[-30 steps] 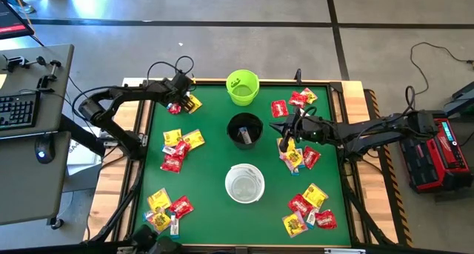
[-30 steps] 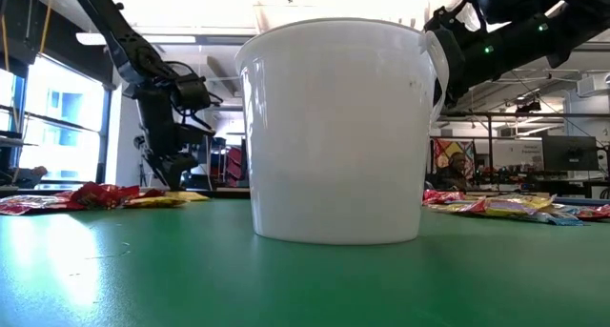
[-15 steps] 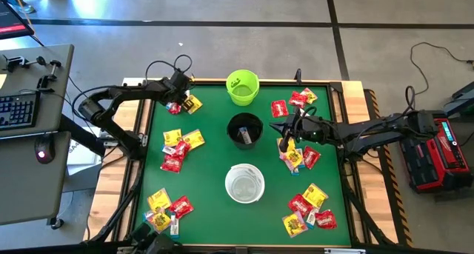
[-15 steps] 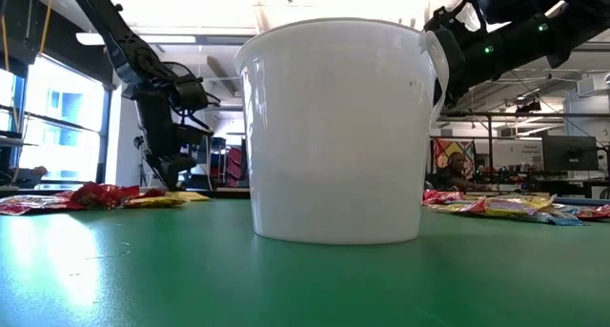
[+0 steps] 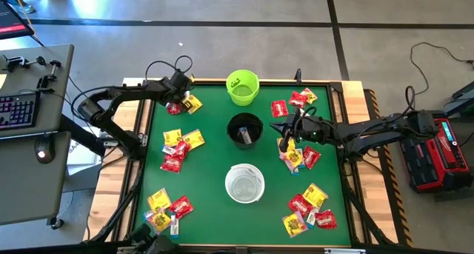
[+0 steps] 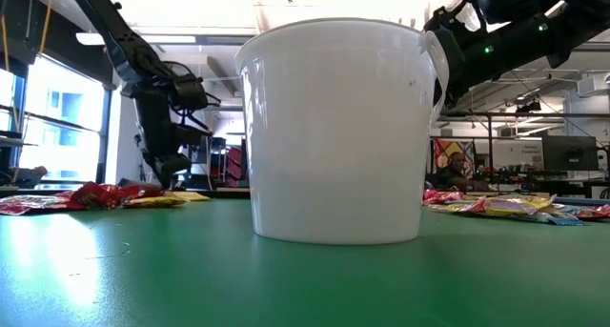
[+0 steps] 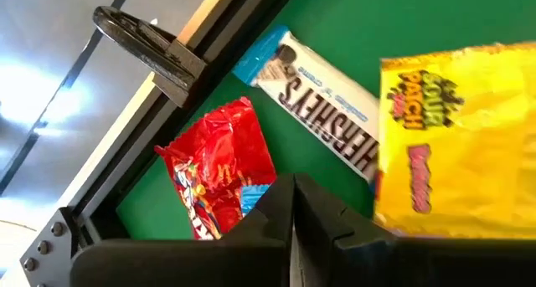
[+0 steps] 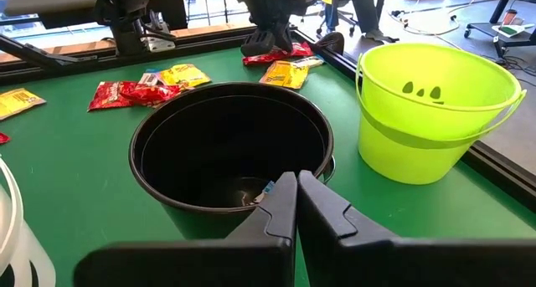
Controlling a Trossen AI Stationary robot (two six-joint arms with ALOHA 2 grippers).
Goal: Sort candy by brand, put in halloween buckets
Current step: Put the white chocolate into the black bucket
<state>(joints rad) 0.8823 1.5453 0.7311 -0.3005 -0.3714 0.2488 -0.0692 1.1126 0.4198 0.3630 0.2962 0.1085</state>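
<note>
Where green felt lies, crinkly red packet (image 7: 219, 176)

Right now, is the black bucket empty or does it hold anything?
Not empty: the black bucket holds at least one blue-and-white packet, seen from above.

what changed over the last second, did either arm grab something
The left gripper closed its fingers over the red packet at the table's far left corner; whether it holds it is not clear. The right gripper stayed shut by the black bucket. Both arms, the candy piles and the three buckets kept their places.
</note>
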